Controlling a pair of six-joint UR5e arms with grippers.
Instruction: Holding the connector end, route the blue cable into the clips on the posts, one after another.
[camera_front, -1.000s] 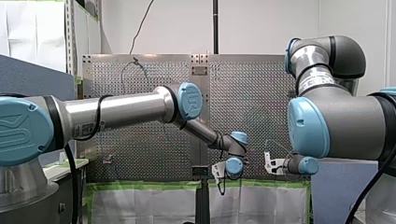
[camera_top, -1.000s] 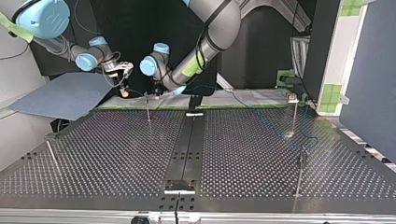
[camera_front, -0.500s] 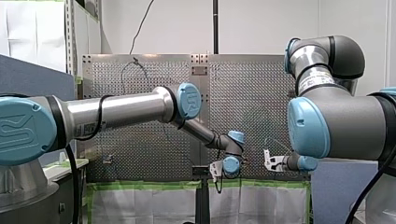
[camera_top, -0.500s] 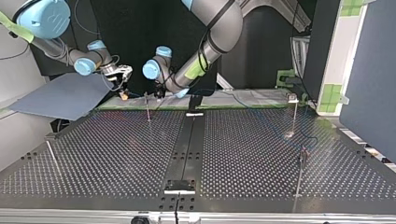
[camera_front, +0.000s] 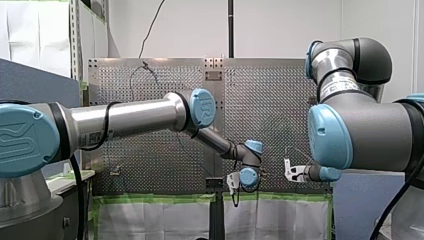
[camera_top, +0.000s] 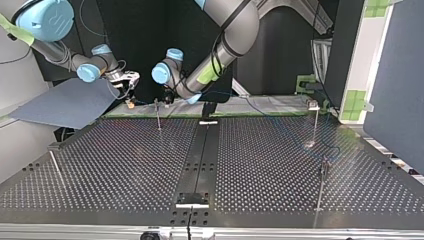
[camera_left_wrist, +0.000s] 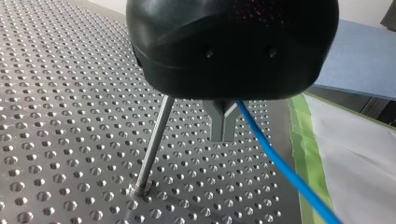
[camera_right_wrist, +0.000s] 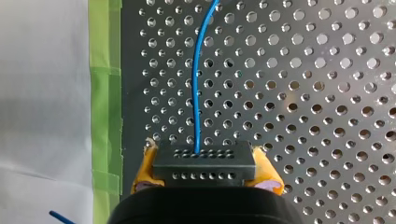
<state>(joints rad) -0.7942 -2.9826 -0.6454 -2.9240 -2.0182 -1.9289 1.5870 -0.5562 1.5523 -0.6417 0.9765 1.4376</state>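
Perforated bench (camera_top: 125, 160), thin posts upright. One post (camera_left_wrist: 154, 140) just beside left tool (camera_left_wrist: 225, 133): fingers together, blue cable (camera_left_wrist: 280, 163) emerging at them. Right tool (camera_right_wrist: 206, 173): yellow pads clamped on connector (camera_right_wrist: 204, 158), near taped bench edge. Risk: overtight cable bends post or drags connector loose. Clip contents too small to tell.

Only legible mark: a raised, stylised "UR" logo on the blue elbow cap (camera_front: 202, 107) of my left arm (camera_front: 130, 117). Further from that cap along the silver tube, a small label (camera_front: 91, 138), print too blurred to read.
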